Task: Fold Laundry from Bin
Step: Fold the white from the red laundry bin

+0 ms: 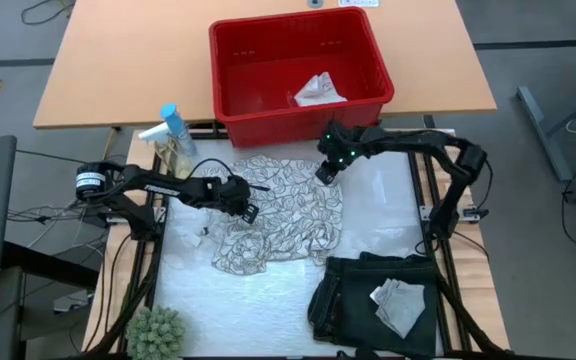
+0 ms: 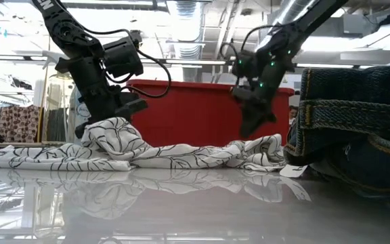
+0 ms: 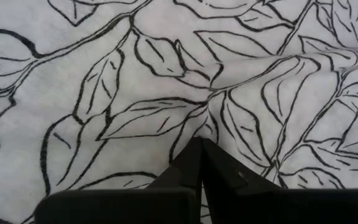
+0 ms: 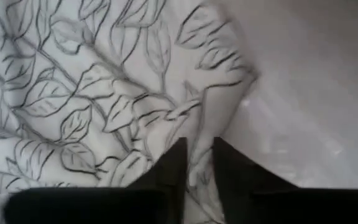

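Lying crumpled across the middle of the pale glossy counter [image 1: 378,200], the white-grey leaf-patterned cloth [image 1: 278,210] runs its long axis from the far side, near the red rectangular plastic bin [image 1: 368,55], down toward the near left, where it narrows into a rumpled tail. The left tool [image 1: 249,209] sits on the cloth's left part with its fingers [image 3: 194,168] pressed together, pinching up a fold of the fabric; from table height that side of the cloth rises in a small peak under it. The right tool [image 1: 325,172] hangs over the cloth's far right corner, its two fingers [image 4: 173,165] slightly apart with a bit of cloth edge showing between them, though I cannot tell whether they grip it. Inside the bin, which stands just beyond the counter's far edge, lies a small plain whitish cloth [image 1: 318,91]. At the near right corner rests a folded dark blue denim garment [image 1: 353,295] with a small grey-white folded piece [image 1: 398,303] on top.
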Available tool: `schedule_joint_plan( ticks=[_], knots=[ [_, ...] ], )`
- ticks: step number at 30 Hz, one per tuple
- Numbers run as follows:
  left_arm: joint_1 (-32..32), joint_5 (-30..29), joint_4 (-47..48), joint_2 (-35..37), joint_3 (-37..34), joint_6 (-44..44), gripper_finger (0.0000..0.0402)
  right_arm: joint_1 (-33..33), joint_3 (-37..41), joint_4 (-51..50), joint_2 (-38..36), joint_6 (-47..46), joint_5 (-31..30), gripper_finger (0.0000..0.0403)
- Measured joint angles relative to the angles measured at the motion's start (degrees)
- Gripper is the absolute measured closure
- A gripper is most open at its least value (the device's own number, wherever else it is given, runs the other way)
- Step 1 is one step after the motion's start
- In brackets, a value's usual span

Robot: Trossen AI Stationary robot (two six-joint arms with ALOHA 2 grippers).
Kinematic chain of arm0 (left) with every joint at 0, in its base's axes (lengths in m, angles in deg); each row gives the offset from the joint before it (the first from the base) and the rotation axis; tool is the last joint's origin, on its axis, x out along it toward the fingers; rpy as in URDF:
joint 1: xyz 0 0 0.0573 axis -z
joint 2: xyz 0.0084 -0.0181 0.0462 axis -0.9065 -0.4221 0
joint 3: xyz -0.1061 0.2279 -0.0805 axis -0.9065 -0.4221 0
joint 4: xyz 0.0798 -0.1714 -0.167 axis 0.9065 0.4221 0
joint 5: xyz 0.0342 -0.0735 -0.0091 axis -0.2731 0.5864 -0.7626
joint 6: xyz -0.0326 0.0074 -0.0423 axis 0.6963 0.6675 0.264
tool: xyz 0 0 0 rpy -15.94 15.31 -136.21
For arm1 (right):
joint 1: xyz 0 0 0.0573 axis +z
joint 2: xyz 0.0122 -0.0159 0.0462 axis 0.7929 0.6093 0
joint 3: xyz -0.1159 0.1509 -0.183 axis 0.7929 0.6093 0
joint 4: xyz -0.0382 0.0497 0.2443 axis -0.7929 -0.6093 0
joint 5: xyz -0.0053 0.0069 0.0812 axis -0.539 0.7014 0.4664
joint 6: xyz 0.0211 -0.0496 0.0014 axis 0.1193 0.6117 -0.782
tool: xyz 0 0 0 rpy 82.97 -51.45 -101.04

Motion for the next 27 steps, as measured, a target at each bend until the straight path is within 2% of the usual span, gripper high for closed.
schedule_joint_plan(
  ticks=[3, 6, 12, 15, 17, 22, 24, 27],
  knots=[
    [0.0, 0.2, -0.1, 0.0, 0.0, 0.0, 0.0401, -1.1, 0.0, 0.1, 1.7, -1.4, 1.6, 0.0233],
    [0.0, 0.2, -0.2, 0.0, 0.0, 0.0, 0.0401, -0.9, 0.0, 0.3, 2.9, -1.7, 0.0, 0.0201],
    [0.0, 0.5, -1.1, -0.1, -0.1, 0.0, 0.0401, 0.4, -0.1, 0.8, 6.3, -2.6, 1.5, 0.0195],
    [0.0, 0.4, -1.5, -0.1, -0.1, 0.0, 0.0401, 1.2, -0.2, 0.7, 6.8, -2.6, 0.6, 0.0216],
    [0.0, 0.4, -1.5, -0.1, -0.1, 0.0, 0.0401, 1.8, -0.2, 0.4, 6.4, -2.8, -1.1, 0.0247],
    [0.0, 0.2, -1.5, -0.1, -0.1, -0.5, 0.0402, 2.4, -0.1, -0.9, 2.1, -2.7, -5.3, 0.0374],
    [0.0, -0.1, -1.5, -0.1, -0.1, -0.5, 0.0401, 1.8, -0.1, -1.7, 0.0, -2.8, -6.0, 0.0386],
    [0.1, -0.4, -1.5, -0.1, -0.1, -0.5, 0.0401, 1.0, -0.1, -2.9, -3.1, -4.1, -8.1, 0.0376]
  ],
)
